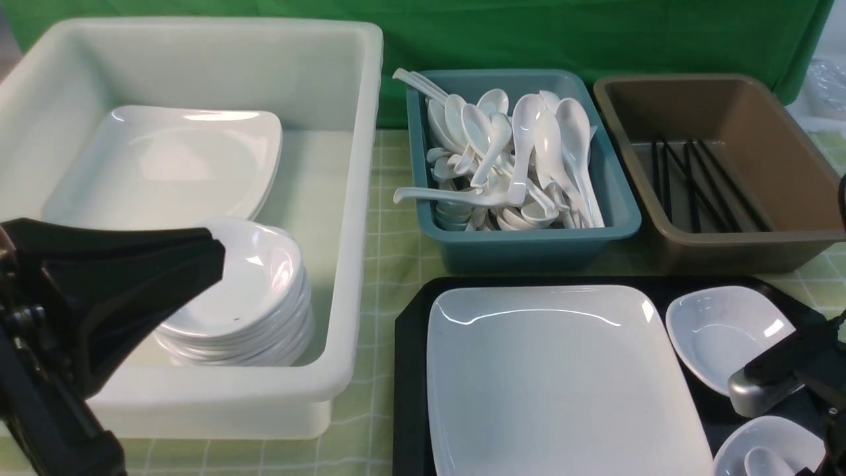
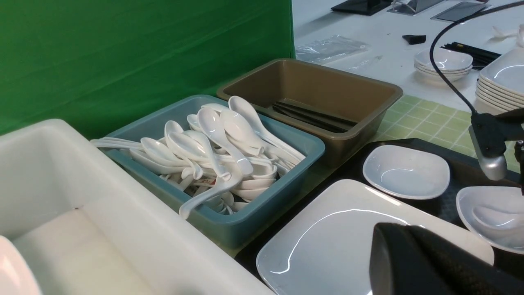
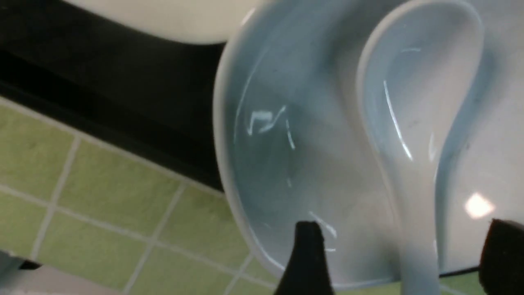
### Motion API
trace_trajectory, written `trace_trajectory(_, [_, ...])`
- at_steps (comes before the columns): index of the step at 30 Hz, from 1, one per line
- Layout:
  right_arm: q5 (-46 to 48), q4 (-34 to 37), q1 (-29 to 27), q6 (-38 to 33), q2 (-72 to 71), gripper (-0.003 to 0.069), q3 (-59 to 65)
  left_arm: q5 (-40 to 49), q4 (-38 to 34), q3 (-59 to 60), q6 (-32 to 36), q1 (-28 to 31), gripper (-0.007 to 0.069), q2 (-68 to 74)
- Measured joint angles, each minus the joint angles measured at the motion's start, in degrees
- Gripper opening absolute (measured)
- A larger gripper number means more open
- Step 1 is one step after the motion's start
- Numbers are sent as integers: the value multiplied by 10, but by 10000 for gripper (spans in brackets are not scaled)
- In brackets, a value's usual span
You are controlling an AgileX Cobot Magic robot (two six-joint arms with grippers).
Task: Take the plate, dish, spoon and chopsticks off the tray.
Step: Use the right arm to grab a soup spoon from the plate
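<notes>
My right claw (image 3: 403, 241) is open with the spoon (image 3: 413, 102) handle between its tips, so I should drop low and squeeze softly.

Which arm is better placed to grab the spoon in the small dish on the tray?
Right. The right gripper hangs open just above the spoon, fingers straddling its handle; the left gripper is away by the white tub.

tray (image 1: 411, 357) front right on desk (image 1: 390, 251). plate (image 1: 562, 383) on tray, dish (image 1: 720, 330) right of it, second dish (image 1: 796, 437) nearer with spoon (image 1: 760, 463) in it. spoon bin (image 1: 529, 250) behind tray, chopstick bin (image 1: 760, 132) right of that. tub (image 1: 357, 198) left, holding dish stack (image 1: 264, 291).
</notes>
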Motion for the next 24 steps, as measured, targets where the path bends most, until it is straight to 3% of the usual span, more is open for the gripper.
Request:
trace_trajectory(7, [-63,-19,0,20,66,555,5,3,-1,0,0,0,10,0])
trace_trajectory(16, [-66,-19,0,22,118,528,-1,6,-2,0,0,0,10,0])
trace_trajectory(20, [-62,-13,0,22,121,437,-1,8,-2,0,0,0,10,0])
trace_trajectory(21, [-60,-12,0,22,122,365,-1,9,-2,0,0,0,10,0])
trace_trajectory(24, [-54,-13,0,19,122,286,-4,12,-2,0,0,0,10,0])
